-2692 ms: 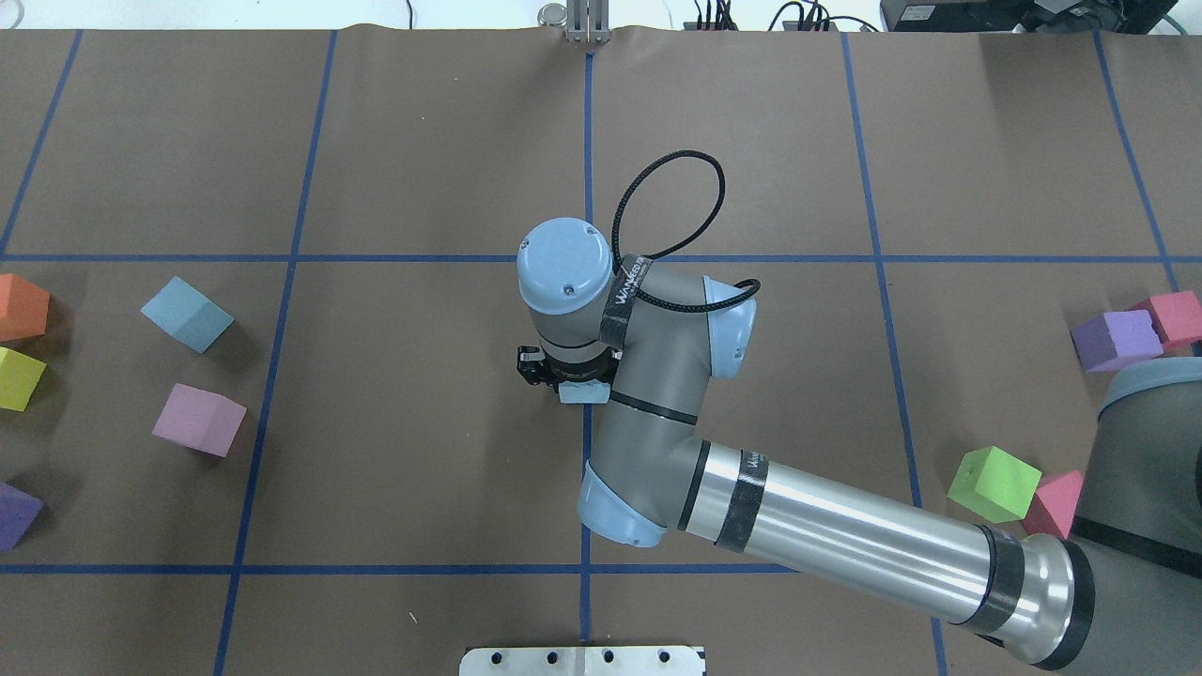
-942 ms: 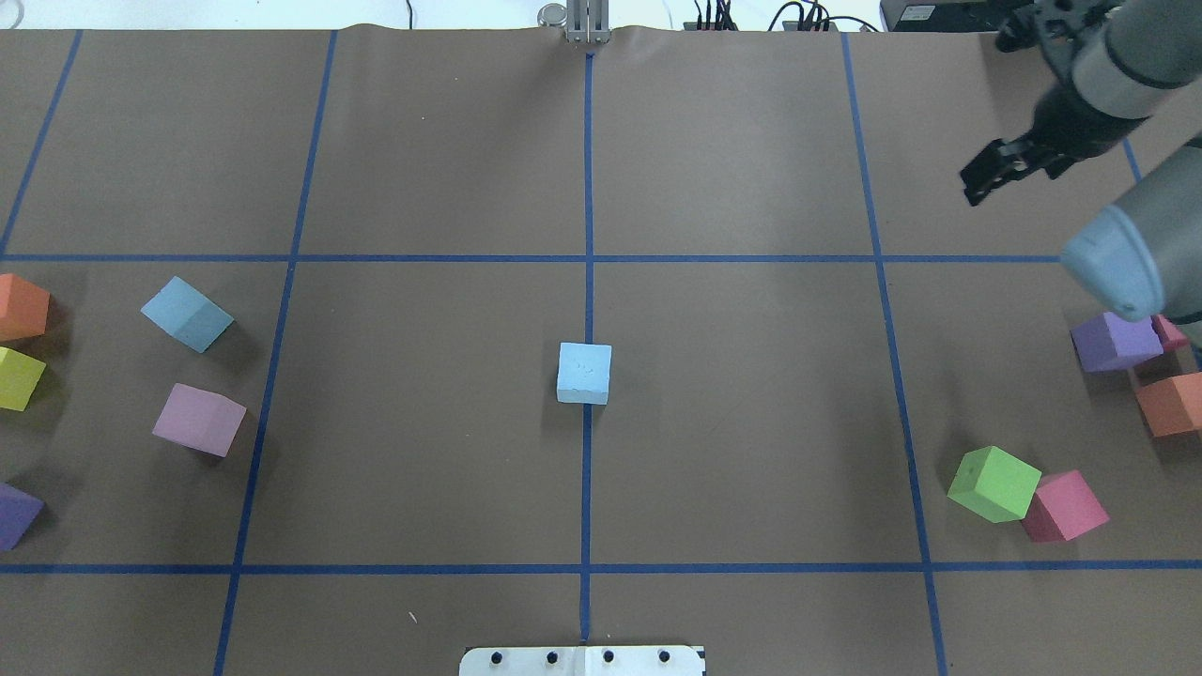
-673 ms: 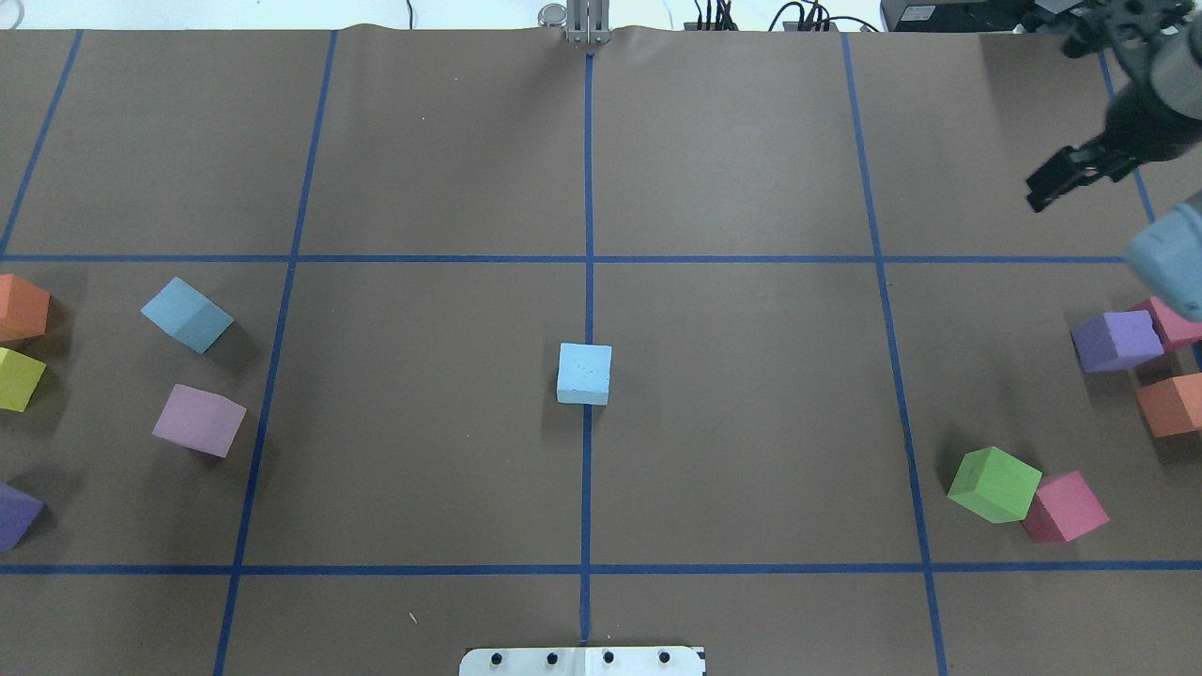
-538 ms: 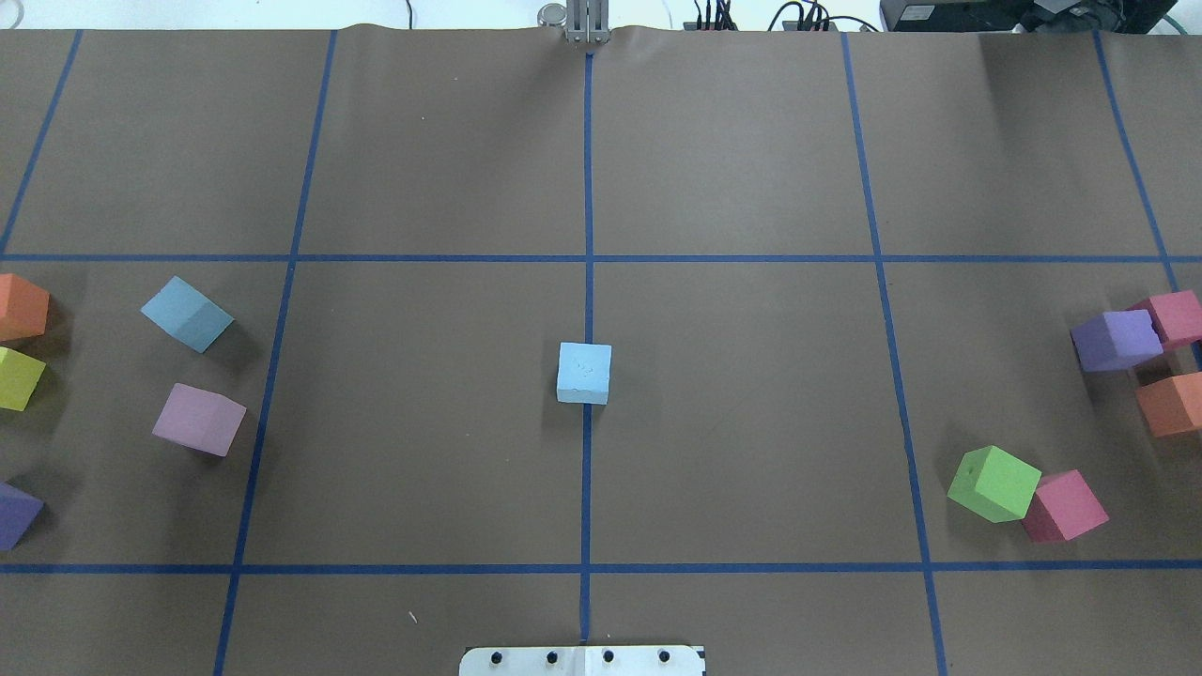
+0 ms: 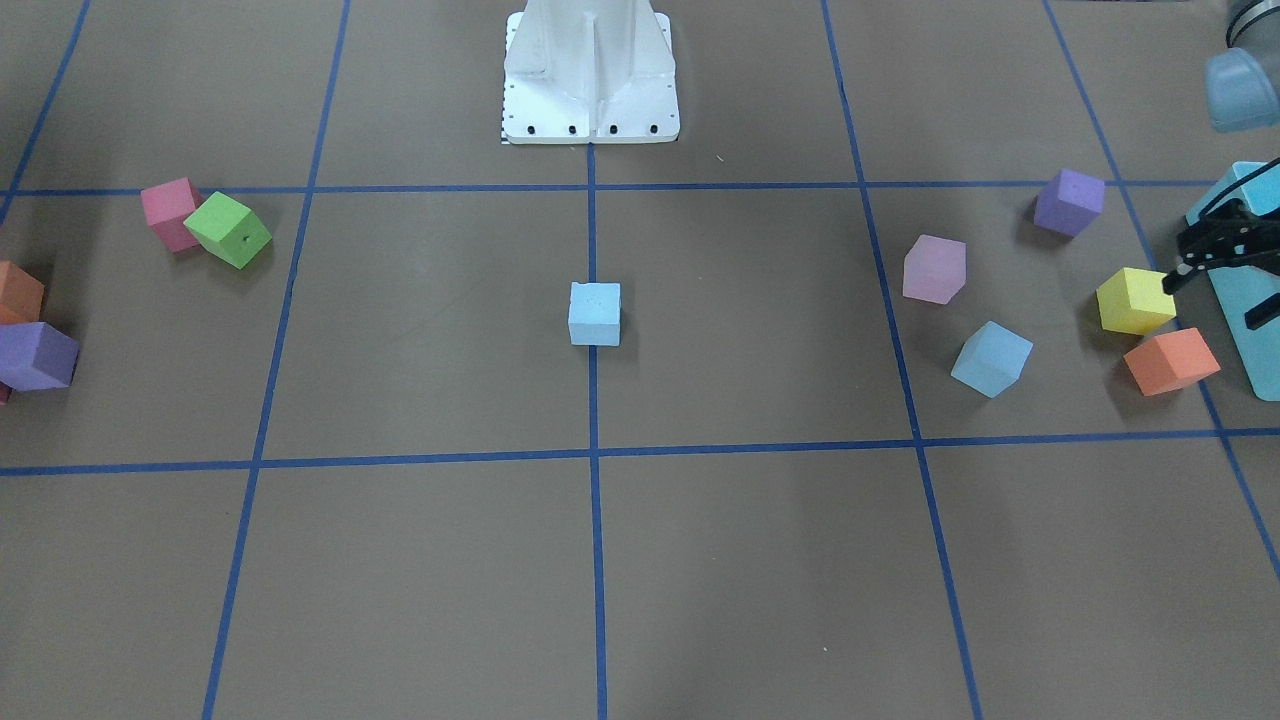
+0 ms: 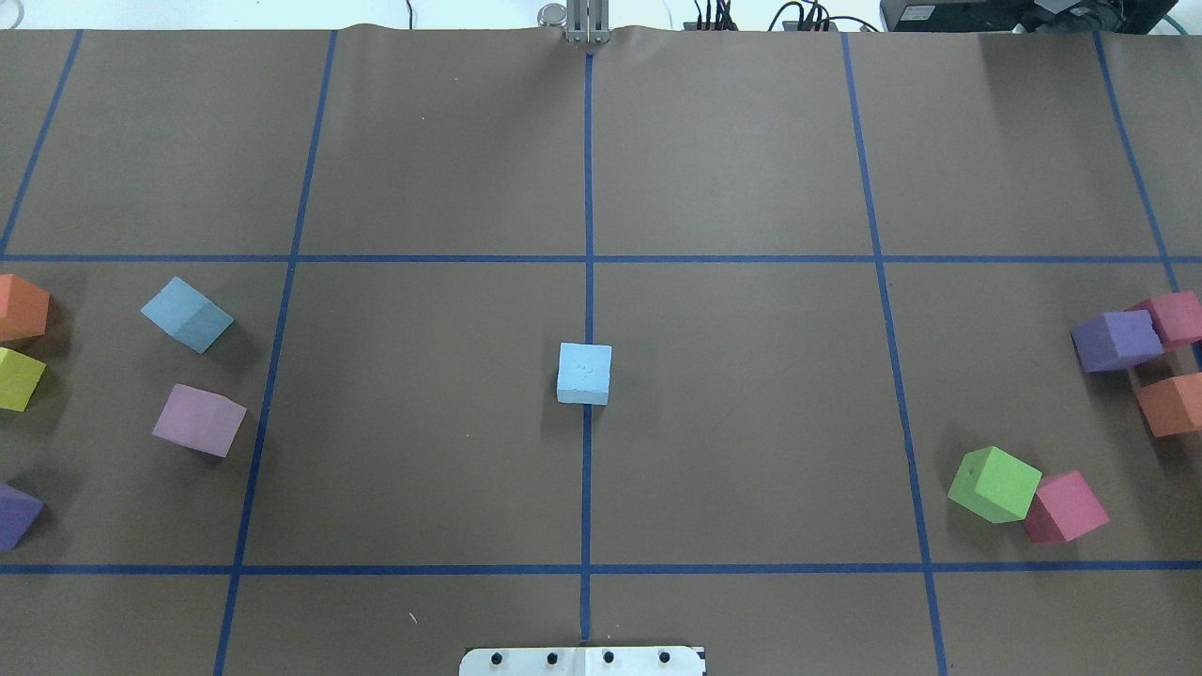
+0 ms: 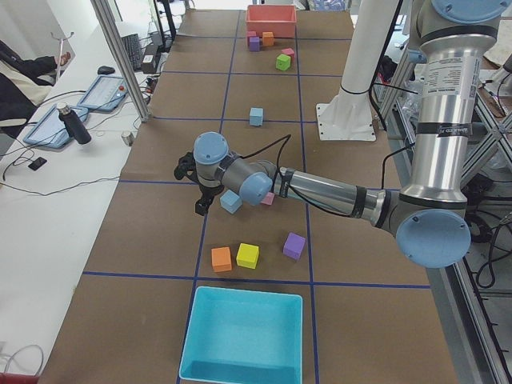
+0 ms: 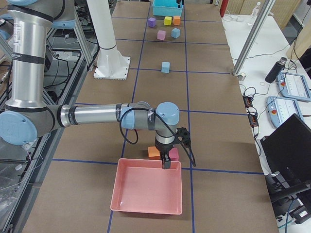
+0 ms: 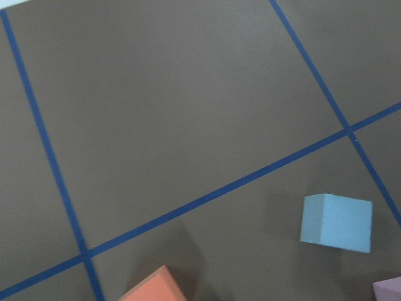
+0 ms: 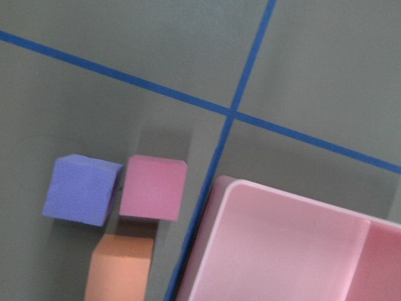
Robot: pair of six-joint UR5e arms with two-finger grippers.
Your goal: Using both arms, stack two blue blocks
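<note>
Central blue block: it sat flat on the bench, on the middle tape line, alone and with nothing on top of it.
Second blue block: in the overhead view it lay at 9 o'clock from the central one, well apart from it and turned at an angle. A lilac cube was near it at 6 o'clock.
Left pincer: in the front-facing view it was at the 3 o'clock edge, in front of the turquoise box. Its jaws were spread apart with nothing between them. The yellow cube was just beside it at 9 o'clock.
Left wrist view: the second blue block showed at about 4 o'clock, resting on the bench.
Right pincer: it showed only in the right side view, at the far rim of the pink tray. The jaws were apart.
Right wrist view: the tray corner was at 5 o'clock, and a pink cube, a purple cube and an orange cube were close together at 8 o'clock.
Stack: not yet made.
</note>
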